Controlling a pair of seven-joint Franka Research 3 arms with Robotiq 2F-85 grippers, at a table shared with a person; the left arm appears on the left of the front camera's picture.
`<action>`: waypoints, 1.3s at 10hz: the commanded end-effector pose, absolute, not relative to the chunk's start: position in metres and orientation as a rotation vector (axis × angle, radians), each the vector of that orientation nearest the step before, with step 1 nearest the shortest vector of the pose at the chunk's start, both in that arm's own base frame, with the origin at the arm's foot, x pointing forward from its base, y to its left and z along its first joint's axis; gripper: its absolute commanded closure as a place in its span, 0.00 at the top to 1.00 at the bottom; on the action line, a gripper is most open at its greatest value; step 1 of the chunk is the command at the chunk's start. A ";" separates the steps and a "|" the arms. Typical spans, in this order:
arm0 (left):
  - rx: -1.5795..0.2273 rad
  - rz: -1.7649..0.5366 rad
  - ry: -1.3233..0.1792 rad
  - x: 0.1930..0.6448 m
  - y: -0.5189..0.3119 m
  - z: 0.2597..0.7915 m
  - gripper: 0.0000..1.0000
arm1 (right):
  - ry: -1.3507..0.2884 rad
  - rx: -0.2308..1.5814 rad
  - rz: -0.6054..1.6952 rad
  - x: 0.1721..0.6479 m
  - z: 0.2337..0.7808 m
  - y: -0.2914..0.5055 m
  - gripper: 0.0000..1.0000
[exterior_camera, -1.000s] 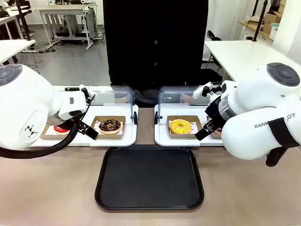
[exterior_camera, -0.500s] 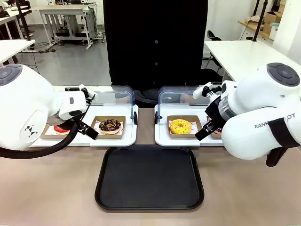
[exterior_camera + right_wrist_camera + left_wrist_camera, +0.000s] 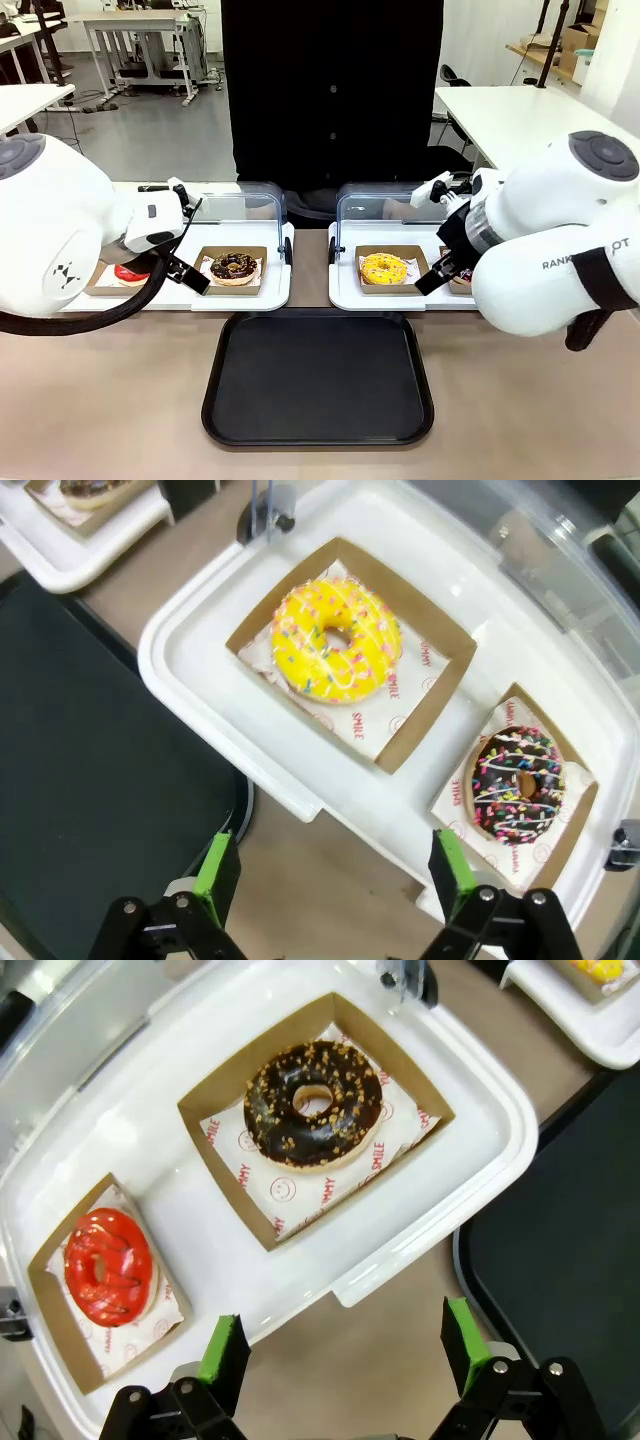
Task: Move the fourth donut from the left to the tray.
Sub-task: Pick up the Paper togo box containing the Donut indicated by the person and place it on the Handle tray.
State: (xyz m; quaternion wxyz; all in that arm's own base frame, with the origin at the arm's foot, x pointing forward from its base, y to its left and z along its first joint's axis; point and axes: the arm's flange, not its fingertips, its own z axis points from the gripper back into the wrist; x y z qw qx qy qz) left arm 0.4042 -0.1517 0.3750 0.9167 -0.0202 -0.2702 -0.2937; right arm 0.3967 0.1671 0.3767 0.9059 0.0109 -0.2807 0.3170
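Right gripper (image 3: 333, 870) is spread wide with nothing between its green pads (image 3: 218, 872), hanging above the near rim of the right-hand white display tray (image 3: 205, 695). As far as I can tell it hasn't budged from a second ago, apart from that arm's big white joint nudging up a hair. Just past the pads, the fourth donut (image 3: 517, 785), the dark one with pink and white stripes and sprinkles, sits in its little cardboard tray (image 3: 578, 825) at the end of that display tray, right beside the yellow donut (image 3: 337, 640) in its own box, same spot as before and untouched. From the front it's mostly hidden behind the right arm. The left gripper (image 3: 343, 1338) is wide open too, holding nothing, parked over the edge of the other display tray (image 3: 420, 1250) where the crumb-topped chocolate donut (image 3: 313, 1105) and a red donut (image 3: 108, 1265) sit, no change there either. The black tray (image 3: 318, 380) lies on the near middle of the table, well apart from the fourth donut. The person (image 3: 330, 90) across the table has only shifted a touch.
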 end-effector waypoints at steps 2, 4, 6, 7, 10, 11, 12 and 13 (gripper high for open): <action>-0.178 -0.599 -0.598 0.418 -0.102 0.452 1.00 | -0.634 0.127 0.595 0.423 0.459 0.128 1.00; -0.316 -0.619 -0.618 0.423 -0.031 0.513 1.00 | -0.660 0.277 0.568 0.439 0.511 0.060 1.00; -0.464 -0.704 -0.618 0.418 0.050 0.543 1.00 | -0.707 0.422 0.582 0.448 0.535 -0.015 1.00; -0.521 -0.752 -0.631 0.415 0.092 0.546 1.00 | -0.744 0.504 0.601 0.454 0.536 -0.057 1.00; -0.690 -0.806 -0.742 0.404 0.177 0.517 1.00 | -0.830 0.694 0.655 0.460 0.509 -0.141 1.00; -0.730 -0.809 -0.774 0.398 0.191 0.507 1.00 | -0.862 0.748 0.641 0.460 0.499 -0.159 1.00; -0.764 -0.843 -0.831 0.398 0.200 0.499 1.00 | -0.897 0.768 0.642 0.459 0.493 -0.177 1.00; -0.771 -0.845 -0.862 0.389 0.201 0.497 1.00 | -0.933 0.796 0.645 0.456 0.488 -0.186 1.00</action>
